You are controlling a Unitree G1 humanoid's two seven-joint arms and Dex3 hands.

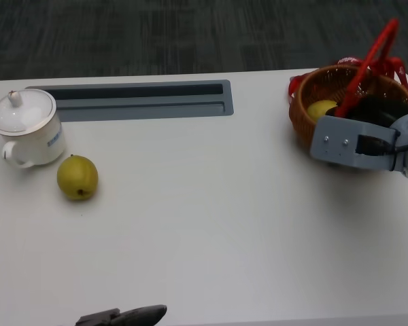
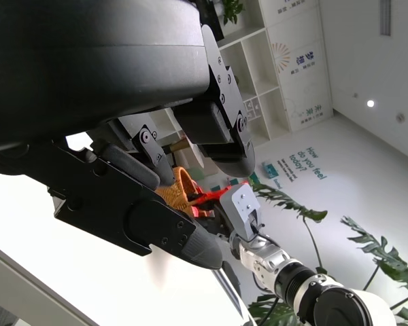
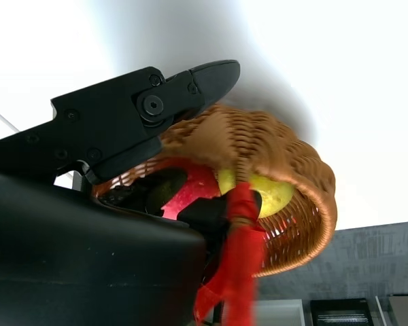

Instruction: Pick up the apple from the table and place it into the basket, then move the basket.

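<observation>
1. White and smooth, the table (image 1: 211,224) stretches wide, with a long grey slot (image 1: 132,100) set in its far side and dark carpet beyond it.
2. The basket (image 1: 306,112) sits at the far right of the table. It is brown and woven, with a red handle (image 1: 372,58) standing up over it.
3. The apple (image 3: 275,195) is already inside the basket. It looks red.
4. The right hand (image 1: 367,119) reaches into the basket from the near side. One finger lies along the outside of the woven rim, and the rest are down inside beside the apple.
5. The pictures do not show clearly if this hand holds the rim, the apple or nothing, so one cannot tell.
6. The left hand (image 2: 156,176) is raised at the near edge of the table, well apart from everything. Its fingers are spread, and nothing is in them.
7. A white cup with a lid (image 1: 26,129) stands at the far left, and a green pear (image 1: 77,177) lies just beside it.
8. The putting-in part looks done. Moving the basket is likely what is left.
9. The basket is probably light and stiff, but the weave is bumpy and could tip. The rim or the red handle look like good places to hold.
10. The apple is round and could roll, so the basket should stay level.
</observation>
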